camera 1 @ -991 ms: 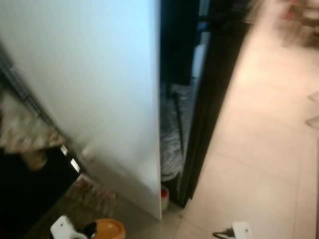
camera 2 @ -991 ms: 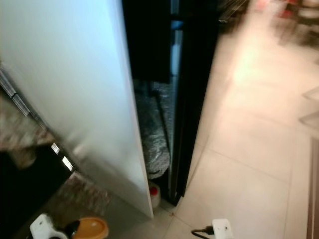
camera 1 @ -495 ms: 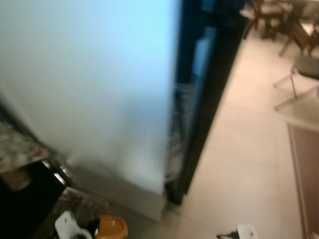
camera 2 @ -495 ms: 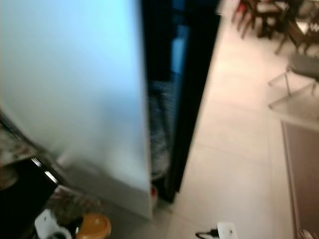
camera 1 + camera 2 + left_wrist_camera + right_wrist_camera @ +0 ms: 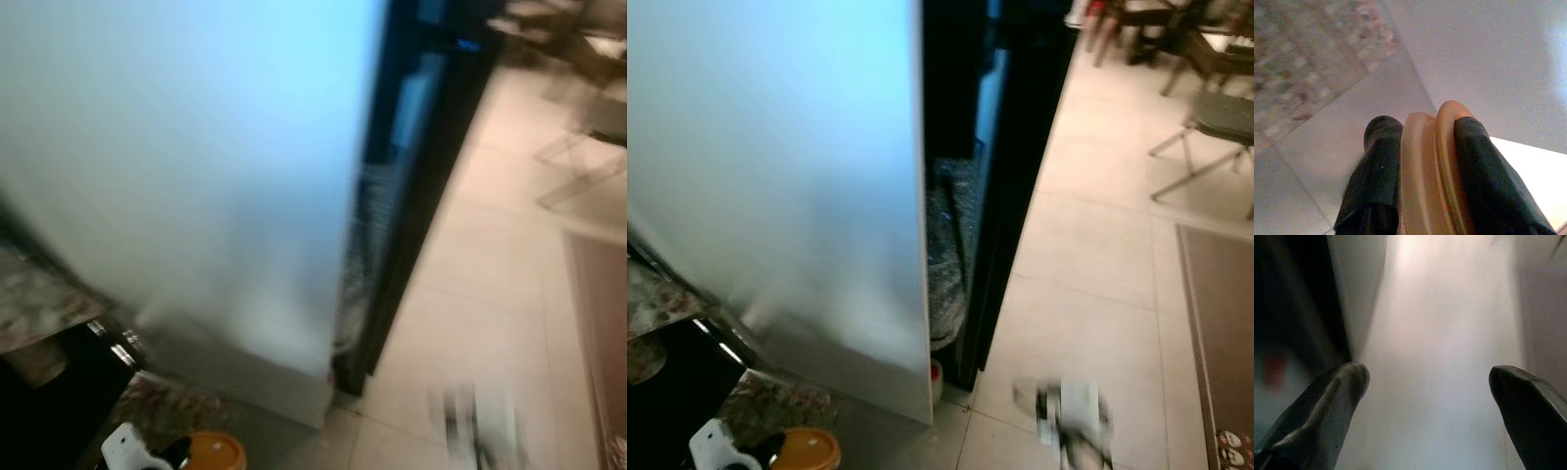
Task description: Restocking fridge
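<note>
pale fridge (image 5: 784,176) at 10 o'clock, dark gap along its right edge. left gripper (image 5: 1422,161) at 7 o'clock, clamped on an orange lid (image 5: 1430,176). right gripper (image 5: 1427,382) spread wide, holding nothing, over tile floor (image 5: 1087,274).

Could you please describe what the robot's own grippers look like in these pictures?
The left gripper has two long, matte black fingers with rounded tips, and a white housing behind them shows in the head views. The right gripper has matching dark fingers, thick, tapering to blunt rounded tips. A dark cable can be made out, but no markings.
</note>
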Robot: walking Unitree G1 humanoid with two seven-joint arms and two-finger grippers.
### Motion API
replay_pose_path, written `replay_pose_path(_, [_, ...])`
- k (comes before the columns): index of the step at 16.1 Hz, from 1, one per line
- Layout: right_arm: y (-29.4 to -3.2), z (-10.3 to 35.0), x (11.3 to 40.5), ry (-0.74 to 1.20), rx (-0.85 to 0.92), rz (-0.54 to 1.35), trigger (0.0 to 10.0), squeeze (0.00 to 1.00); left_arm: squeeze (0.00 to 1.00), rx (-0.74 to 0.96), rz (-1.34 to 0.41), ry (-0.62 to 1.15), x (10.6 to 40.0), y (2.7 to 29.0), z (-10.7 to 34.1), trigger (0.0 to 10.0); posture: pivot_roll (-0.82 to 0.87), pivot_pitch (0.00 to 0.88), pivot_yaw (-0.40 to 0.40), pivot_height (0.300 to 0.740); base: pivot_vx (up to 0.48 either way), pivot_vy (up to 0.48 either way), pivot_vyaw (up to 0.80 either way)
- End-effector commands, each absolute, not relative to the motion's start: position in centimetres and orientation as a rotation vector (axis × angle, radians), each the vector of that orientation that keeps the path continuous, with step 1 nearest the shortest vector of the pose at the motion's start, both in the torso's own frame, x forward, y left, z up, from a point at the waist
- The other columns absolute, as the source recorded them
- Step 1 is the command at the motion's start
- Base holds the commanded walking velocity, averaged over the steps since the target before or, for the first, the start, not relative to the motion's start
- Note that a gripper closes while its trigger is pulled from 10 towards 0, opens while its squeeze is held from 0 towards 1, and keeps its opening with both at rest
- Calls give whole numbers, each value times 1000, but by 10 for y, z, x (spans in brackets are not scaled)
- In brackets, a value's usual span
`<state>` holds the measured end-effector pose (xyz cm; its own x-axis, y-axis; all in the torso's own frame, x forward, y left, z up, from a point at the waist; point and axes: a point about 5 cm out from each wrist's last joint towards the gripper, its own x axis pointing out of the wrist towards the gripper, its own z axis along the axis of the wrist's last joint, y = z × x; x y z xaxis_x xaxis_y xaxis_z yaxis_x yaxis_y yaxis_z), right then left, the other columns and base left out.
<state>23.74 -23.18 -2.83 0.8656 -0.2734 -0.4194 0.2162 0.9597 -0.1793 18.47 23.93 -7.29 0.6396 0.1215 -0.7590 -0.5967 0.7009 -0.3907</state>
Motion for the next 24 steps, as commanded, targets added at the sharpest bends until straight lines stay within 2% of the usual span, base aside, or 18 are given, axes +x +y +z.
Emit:
replay_pose_path(1, [-233, -14, 250, 360, -155, -255, 10000, 0, 0, -672, 473, 799, 175, 244, -76, 10000, 3, 0, 51, 740, 0, 0, 0])
replay_pose_path(3, [-228, 24, 288, 203, -187, -190, 10000, 0, 0, -666, 477, 804, 174, 245, -77, 10000, 1, 0, 50, 740, 0, 0, 0])
replay_pose_path(5, [-210, 42, 306, 124, -182, -110, 10000, 0, 0, -667, 485, 800, 173, 246, -77, 10000, 5, 0, 46, 740, 0, 0, 0])
replay_pose_path(6, [-196, 50, 312, 71, -162, -68, 10000, 94, 0, -668, 493, 797, 171, 247, -77, 10000, 19, 0, 36, 740, 0, 0, 0])
replay_pose_path(7, [-185, 53, 313, 55, -141, -44, 10000, 788, 0, -668, 499, 798, 170, 249, -77, 10000, 17, 0, 37, 740, 0, 0, 0])
replay_pose_path(8, [-183, 53, 313, 59, -137, -39, 10000, 788, 0, -667, 500, 798, 169, 249, -78, 10000, 17, 0, 37, 740, 0, 0, 0])
replay_pose_path(9, [-167, 54, 312, 38, -118, 23, 10000, 1000, 0, -664, 503, 803, 167, 250, -78, 10000, 14, 0, 40, 740, 0, 0, 0])
replay_pose_path(10, [-151, 57, 312, 12, -113, 65, 10000, 1000, 0, -660, 504, 808, 166, 251, -79, 10000, 17, 0, 37, 740, 0, 0, 0])
replay_pose_path(15, [-141, 67, 323, 9, -112, 67, 10000, 1000, 0, -659, 498, 808, 167, 249, -79, 10000, 25, 0, 32, 740, 0, 0, 0])
replay_pose_path(16, [-142, 68, 324, 6, -115, 58, 10000, 549, 0, -661, 499, 808, 167, 248, -79, 10000, 29, 0, 30, 740, 0, 0, 0])
replay_pose_path(17, [-146, 71, 326, -5, -125, 24, 10000, 0, 0, -661, 501, 809, 166, 249, -79, 10000, 33, 0, 27, 740, 0, 0, 0])
replay_pose_path(24, [-160, 75, 330, -10, -147, -34, 10000, 0, 0, -654, 518, 816, 160, 256, -79, 10000, 31, 0, 27, 740, 0, 0, 0])
